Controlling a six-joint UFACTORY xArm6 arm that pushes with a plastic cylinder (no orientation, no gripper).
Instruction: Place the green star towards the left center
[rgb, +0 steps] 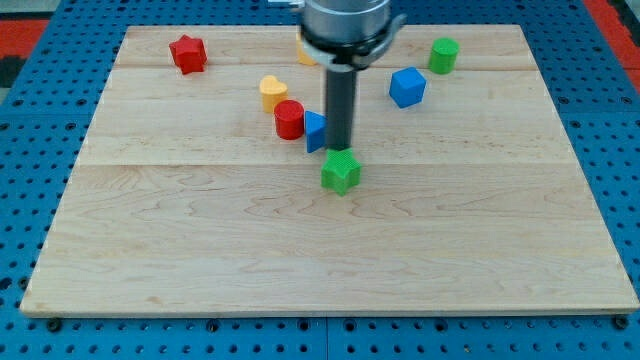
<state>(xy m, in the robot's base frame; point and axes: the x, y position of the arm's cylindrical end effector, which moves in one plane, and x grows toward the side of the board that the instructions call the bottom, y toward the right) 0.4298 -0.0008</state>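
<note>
Risk assessment: my tip (340, 149) is seen just above the ribbed green star block (341, 171) in the view, touching or nearly so, near the middle of the light wooden table (200, 260). No jaws are fitted to the end effector, just a bare rod, so nothing is gripped.

From this side, the star would likely be driven towards the view's bottom, not left. A contact on its right flank is judged necessary.

Repositioning could clip the blue block (315, 131) and red cylinder block (289, 119) just left of the rod. An off-centre push could spin the star away.
</note>
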